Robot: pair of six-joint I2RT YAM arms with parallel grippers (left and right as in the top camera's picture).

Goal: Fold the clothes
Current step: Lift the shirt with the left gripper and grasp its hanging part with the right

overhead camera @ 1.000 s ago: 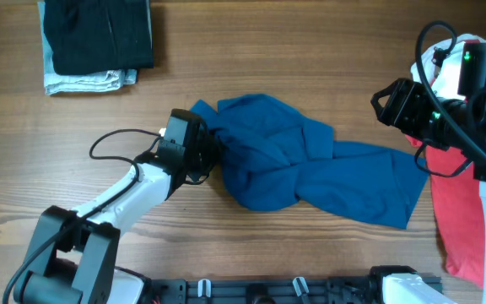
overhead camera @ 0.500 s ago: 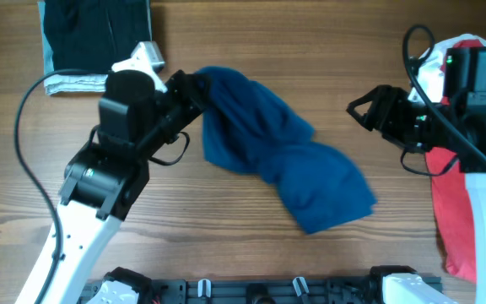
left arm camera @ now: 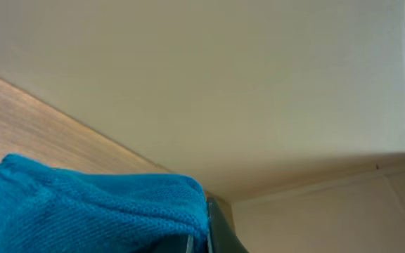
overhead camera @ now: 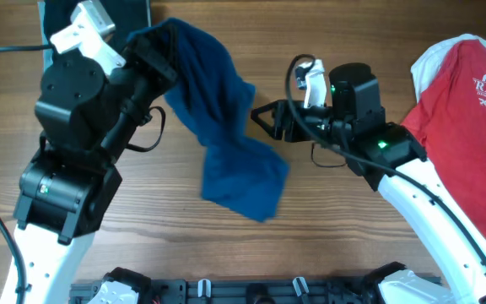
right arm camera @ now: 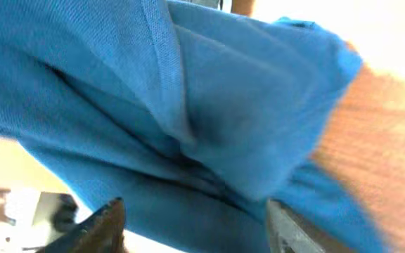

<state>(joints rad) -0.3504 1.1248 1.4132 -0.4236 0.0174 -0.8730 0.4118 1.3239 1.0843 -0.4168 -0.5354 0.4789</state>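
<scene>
The left gripper (overhead camera: 160, 44) stays clamped on the dark blue shirt (overhead camera: 226, 160), which it has lifted into a hanging bunch over the table (overhead camera: 353, 245). The right gripper (overhead camera: 261, 118), jaws spread and empty, has swung in just beside the cloth. It is probably positioned to take a second edge.

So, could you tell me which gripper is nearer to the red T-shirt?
Right. The right gripper sits left of the red T-shirt; the left gripper is farther left, holding the blue shirt.

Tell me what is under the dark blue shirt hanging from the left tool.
Wooden table shows around the dark blue cloth shirt, with a folded dark stack at its upper left. The patch directly beneath its lower end is covered, so anything there is hidden.
</scene>
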